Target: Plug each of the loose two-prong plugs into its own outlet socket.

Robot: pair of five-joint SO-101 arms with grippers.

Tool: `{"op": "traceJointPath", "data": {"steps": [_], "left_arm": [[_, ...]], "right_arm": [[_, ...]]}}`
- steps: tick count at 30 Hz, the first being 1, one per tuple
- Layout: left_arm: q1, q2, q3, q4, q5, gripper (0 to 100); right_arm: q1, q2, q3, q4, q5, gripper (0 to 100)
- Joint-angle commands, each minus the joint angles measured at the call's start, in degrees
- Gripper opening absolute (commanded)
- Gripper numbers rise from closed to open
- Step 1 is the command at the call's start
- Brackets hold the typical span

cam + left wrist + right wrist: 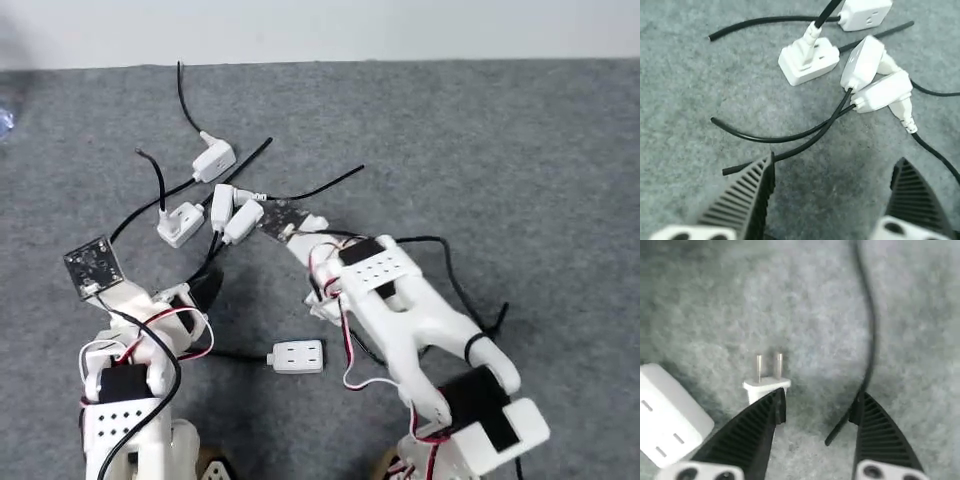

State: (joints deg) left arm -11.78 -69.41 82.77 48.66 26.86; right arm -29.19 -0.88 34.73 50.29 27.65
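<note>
Grey carpeted table [520, 150] noted. The left gripper [832, 192] is held wide open with nothing in it, over black cords [790, 137] just near of a cluster of white outlet sockets [809, 61], left of centre. The right gripper [817, 425] is only partly open and unclamped. A white two-prong plug [767, 385], its bare metal prongs pointing away, is seen at one fingertip [771, 407], beside a slotted socket block [667, 422].
</note>
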Motion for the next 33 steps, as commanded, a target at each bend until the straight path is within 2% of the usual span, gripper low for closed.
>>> {"op": "traceJointPath", "data": {"steps": [1,10,21,27,33], "left_arm": [[-0.44,-0.62,-0.31,0.18,-0.79,35],[-0.44,-0.62,-0.31,0.18,-0.79,35],[-0.26,-0.62,-0.31,0.18,-0.79,35],[-0.26,-0.62,-0.31,0.18,-0.79,35],[-0.44,-0.62,-0.22,0.18,-0.79,35]], "right_arm": [[-0.22,-0.13,-3.16,0.66,-0.62,20.2],[-4.70,-0.75,-3.43,3.82,-3.25,20.2],[-5.05,-0.75,-10.81,11.74,-3.43,19.9],[-5.32,-0.75,-10.29,11.65,-5.10,19.9],[-8.48,-0.40,-6.42,10.86,-5.54,19.9]]}}
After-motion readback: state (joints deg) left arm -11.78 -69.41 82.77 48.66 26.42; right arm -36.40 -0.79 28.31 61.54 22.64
